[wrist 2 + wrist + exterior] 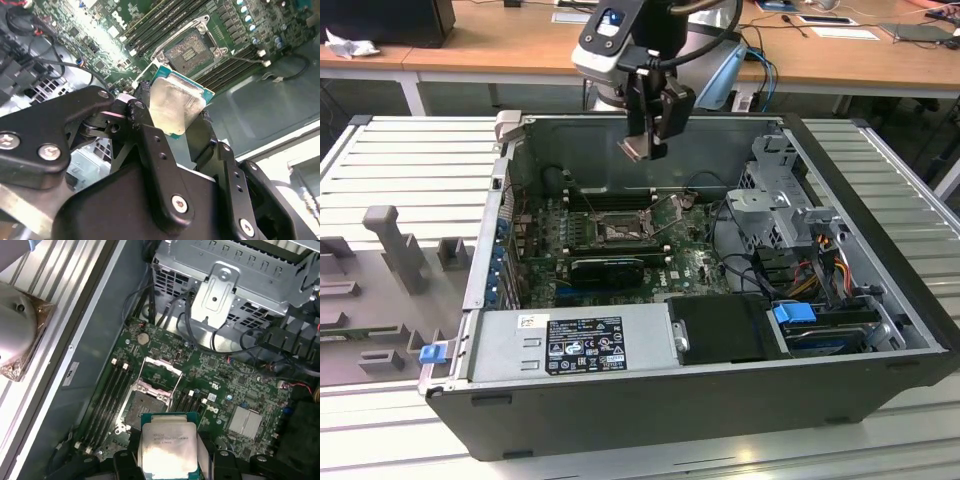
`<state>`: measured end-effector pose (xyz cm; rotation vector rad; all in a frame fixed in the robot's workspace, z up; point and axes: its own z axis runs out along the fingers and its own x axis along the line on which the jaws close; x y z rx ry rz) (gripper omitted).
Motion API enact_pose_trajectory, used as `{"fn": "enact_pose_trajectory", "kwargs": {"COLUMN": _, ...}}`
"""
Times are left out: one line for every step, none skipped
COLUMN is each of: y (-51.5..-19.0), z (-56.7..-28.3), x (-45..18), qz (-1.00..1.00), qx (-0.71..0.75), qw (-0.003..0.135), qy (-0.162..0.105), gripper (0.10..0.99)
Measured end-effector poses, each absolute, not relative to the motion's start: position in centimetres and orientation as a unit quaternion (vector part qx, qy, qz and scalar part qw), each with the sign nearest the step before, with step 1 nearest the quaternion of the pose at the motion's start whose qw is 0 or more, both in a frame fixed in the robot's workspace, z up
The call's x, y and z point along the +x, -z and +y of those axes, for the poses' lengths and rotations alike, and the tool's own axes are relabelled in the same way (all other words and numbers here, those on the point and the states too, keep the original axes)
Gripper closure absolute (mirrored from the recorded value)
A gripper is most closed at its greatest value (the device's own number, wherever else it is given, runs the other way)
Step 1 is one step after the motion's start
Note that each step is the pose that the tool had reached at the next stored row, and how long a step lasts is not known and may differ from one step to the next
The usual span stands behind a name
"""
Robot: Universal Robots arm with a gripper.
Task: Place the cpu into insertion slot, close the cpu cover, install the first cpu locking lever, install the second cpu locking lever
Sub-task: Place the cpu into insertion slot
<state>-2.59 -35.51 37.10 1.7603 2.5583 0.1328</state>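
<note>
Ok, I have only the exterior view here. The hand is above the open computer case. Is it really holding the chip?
Observer: Yes. In the second wrist view the hand is shut on the chip, with its silvery face showing.
Operator: And is the socket free?
Observer: In the first wrist view the socket is bare; nothing sits in it.
Operator: What about the cover?
Observer: The cover looks swung open, off the socket.

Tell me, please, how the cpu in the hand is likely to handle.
Probably stiff: the cpu is a flat, metal-faced plate that shows no sag in the hand. Perhaps slippery, as the smooth face shines and the fingers meet only its sides. Likely light, being thin.
</note>
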Motion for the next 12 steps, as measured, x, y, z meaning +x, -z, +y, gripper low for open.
{"fn": "enact_pose_trajectory", "kwargs": {"y": -37.08, "z": -35.51, "x": -2.59, "qz": 0.816, "qx": 0.576, "qw": 0.017, "qy": -0.043, "gripper": 0.557}}
{"fn": "enact_pose_trajectory", "kwargs": {"y": -37.07, "z": -35.51, "x": -2.59, "qz": 0.812, "qx": 0.583, "qw": 0.017, "qy": -0.042, "gripper": 0.557}}
{"fn": "enact_pose_trajectory", "kwargs": {"y": -37.05, "z": -35.51, "x": -2.59, "qz": 0.806, "qx": 0.591, "qw": 0.018, "qy": -0.042, "gripper": 0.557}}
{"fn": "enact_pose_trajectory", "kwargs": {"y": -37.02, "z": -35.51, "x": -2.59, "qz": 0.798, "qx": 0.601, "qw": 0.018, "qy": -0.042, "gripper": 0.557}}
{"fn": "enact_pose_trajectory", "kwargs": {"y": -36.99, "z": -35.51, "x": -2.59, "qz": 0.790, "qx": 0.612, "qw": 0.019, "qy": -0.042, "gripper": 0.557}}
{"fn": "enact_pose_trajectory", "kwargs": {"y": -36.97, "z": -35.51, "x": -2.59, "qz": 0.783, "qx": 0.621, "qw": 0.020, "qy": -0.041, "gripper": 0.557}}
{"fn": "enact_pose_trajectory", "kwargs": {"y": -36.93, "z": -35.51, "x": -2.59, "qz": 0.772, "qx": 0.634, "qw": 0.020, "qy": -0.041, "gripper": 0.557}}
{"fn": "enact_pose_trajectory", "kwargs": {"y": -36.88, "z": -35.51, "x": -2.59, "qz": 0.762, "qx": 0.646, "qw": 0.021, "qy": -0.041, "gripper": 0.557}}
{"fn": "enact_pose_trajectory", "kwargs": {"y": -36.86, "z": -35.51, "x": -2.59, "qz": 0.757, "qx": 0.652, "qw": 0.021, "qy": -0.041, "gripper": 0.557}}
{"fn": "enact_pose_trajectory", "kwargs": {"y": -36.79, "z": -35.51, "x": -2.59, "qz": 0.747, "qx": 0.663, "qw": 0.022, "qy": -0.040, "gripper": 0.557}}
{"fn": "enact_pose_trajectory", "kwargs": {"y": -36.65, "z": -35.51, "x": -2.58, "qz": 0.743, "qx": 0.668, "qw": 0.022, "qy": -0.040, "gripper": 0.557}}
{"fn": "enact_pose_trajectory", "kwargs": {"y": -36.50, "z": -35.51, "x": -2.59, "qz": 0.742, "qx": 0.669, "qw": 0.022, "qy": -0.040, "gripper": 0.557}}
